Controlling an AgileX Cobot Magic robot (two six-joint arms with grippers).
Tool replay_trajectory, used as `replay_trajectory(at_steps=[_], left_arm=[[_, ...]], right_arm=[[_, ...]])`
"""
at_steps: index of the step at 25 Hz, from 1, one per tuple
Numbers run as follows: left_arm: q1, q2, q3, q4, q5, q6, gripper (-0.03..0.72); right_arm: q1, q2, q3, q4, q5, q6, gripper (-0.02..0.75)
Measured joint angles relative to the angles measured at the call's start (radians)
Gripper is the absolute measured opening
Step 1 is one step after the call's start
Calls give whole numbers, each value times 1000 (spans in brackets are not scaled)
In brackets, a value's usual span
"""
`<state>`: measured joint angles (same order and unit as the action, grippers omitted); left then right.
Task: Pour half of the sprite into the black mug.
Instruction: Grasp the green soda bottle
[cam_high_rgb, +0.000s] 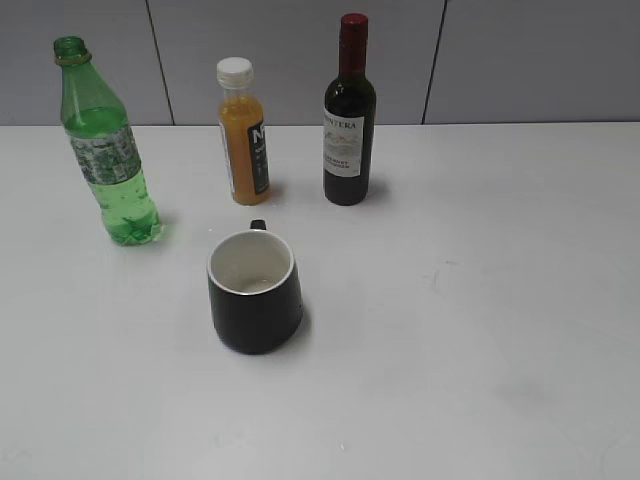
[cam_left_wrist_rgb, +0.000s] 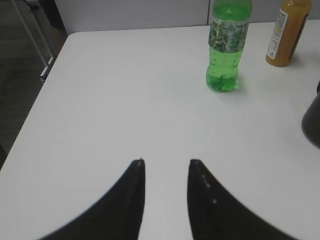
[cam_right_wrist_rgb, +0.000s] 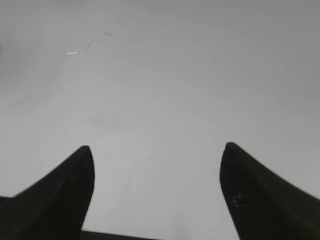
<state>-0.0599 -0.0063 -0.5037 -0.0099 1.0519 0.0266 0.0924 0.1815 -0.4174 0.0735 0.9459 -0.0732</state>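
You are at the very start: nothing is gripped and no pour has begun. The tall transparent green plastic sprite bottle (cam_high_rgb: 108, 150) stands upright and uncapped at the far left of the white surface (cam_high_rgb: 480, 300), with clear liquid filling roughly its lower part up to the label band. The squat matte black mug with a white inside (cam_high_rgb: 254, 290) sits nearer the camera and to the right of the bottle, well apart from it, mouth up; its inside looks empty or nearly so, and its handle points away toward the back. Behind it stand an orange juice bottle with a white cap (cam_high_rgb: 243, 132) and a dark wine bottle with a red top (cam_high_rgb: 349, 115); both are bystanders.

Your left gripper (cam_left_wrist_rgb: 166, 162) hovers over bare surface with its jaws parted only a narrow way and holding nothing. In its wrist view the bottle (cam_left_wrist_rgb: 226, 47) lies ahead and to the right. Your right gripper (cam_right_wrist_rgb: 156, 150) has its jaws spread wide, also empty, above bare surface.

The next move is most likely yours on the left: widen those jaws enough to take the bottle's body, approach it level, and close below the label. Keep clear of the juice bottle, which stands near it.
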Motion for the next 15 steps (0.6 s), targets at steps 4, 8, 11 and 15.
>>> replay_trajectory(at_steps=[4,8,11,15], left_arm=[[0,0,0,-1,0,0,232],[0,0,0,0,0,0,232],[0,0,0,-1,-1,0,232],[0,0,0,-1,-1,0,232]], right_arm=[[0,-86,0,0,0,0,592],[0,-175,0,0,1,0,592],[0,-185,1,1,1,0,592],[0,-186,3,3,1,0,592]])
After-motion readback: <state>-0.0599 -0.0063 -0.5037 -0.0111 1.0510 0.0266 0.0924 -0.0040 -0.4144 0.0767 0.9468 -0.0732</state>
